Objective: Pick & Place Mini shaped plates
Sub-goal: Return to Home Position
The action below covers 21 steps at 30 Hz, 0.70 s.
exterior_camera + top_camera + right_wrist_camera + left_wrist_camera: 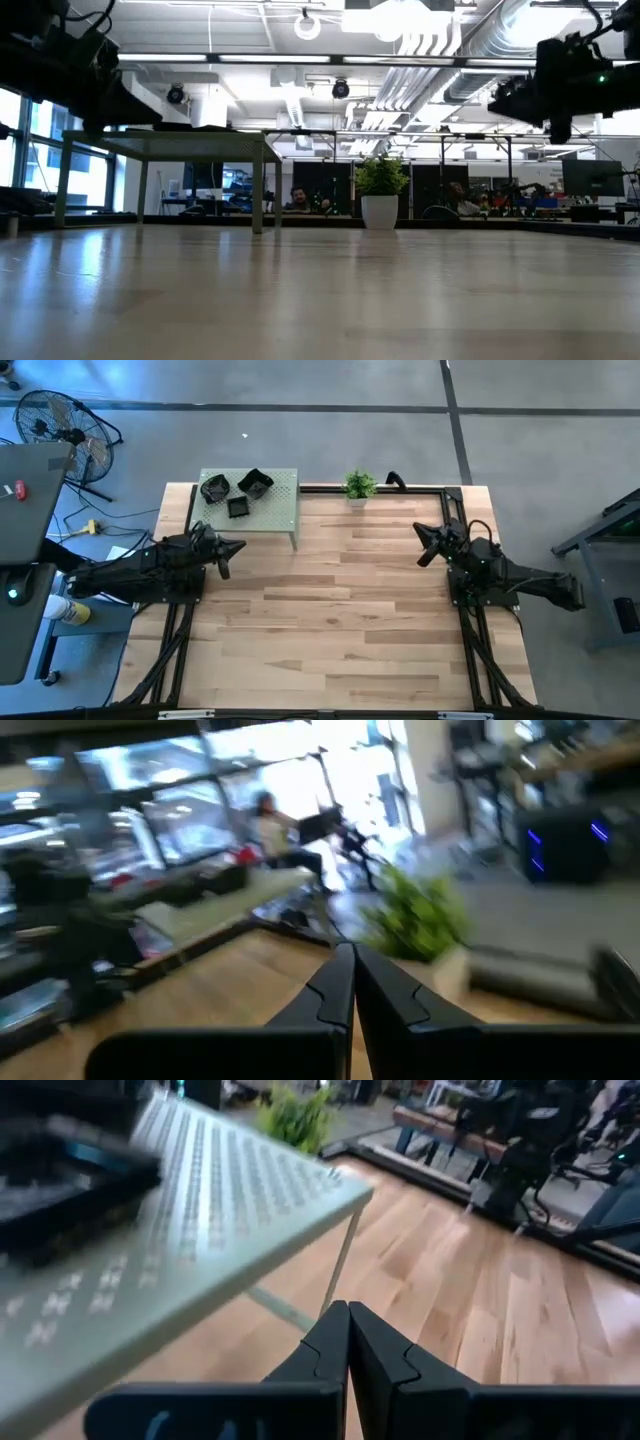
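Nearby shelf edge (260,1260): left pincer (348,1320); right pincer (353,965) apart.

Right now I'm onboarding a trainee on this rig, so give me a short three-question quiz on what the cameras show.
1. True or false: some plates lie on the bare wood of the table.
2. What stands at the table's back edge, beside the shelf? A) a plant B) a cup C) a box
3. Fill in: the left gripper and the right gripper are both ____.

Key: 1 false, all plates in view sit on the shelf; 2 A; 3 shut.
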Tool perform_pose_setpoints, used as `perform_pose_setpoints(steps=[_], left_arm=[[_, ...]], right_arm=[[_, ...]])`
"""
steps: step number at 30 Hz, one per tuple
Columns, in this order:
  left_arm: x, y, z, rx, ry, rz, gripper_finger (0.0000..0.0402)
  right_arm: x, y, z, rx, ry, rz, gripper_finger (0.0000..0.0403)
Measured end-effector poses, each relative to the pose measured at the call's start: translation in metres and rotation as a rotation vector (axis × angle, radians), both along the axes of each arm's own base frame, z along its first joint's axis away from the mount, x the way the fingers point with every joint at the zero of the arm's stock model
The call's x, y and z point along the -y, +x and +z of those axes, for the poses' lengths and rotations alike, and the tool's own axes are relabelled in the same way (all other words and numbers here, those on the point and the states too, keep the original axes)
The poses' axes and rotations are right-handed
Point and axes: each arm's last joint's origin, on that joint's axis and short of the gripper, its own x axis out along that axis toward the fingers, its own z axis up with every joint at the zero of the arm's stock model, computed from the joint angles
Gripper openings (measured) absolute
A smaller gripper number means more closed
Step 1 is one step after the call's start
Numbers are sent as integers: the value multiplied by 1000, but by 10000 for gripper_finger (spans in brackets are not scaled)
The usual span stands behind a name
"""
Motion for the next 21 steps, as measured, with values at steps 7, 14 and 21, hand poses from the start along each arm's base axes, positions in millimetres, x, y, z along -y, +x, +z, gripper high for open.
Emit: perform_pose_setpoints(steps=[7,14,21], left_arm=[[0,-2,-7,-28,-108,27,0],[1,-5,-7,-40,-47,15,0],[2,-2,-3,7,-7,-63,0]], right_arm=[[-3,0,12,23,-169,74,7],[-2,1,5,-68,-171,44,5],[0,0,-3,-143,-154,-11,7]])
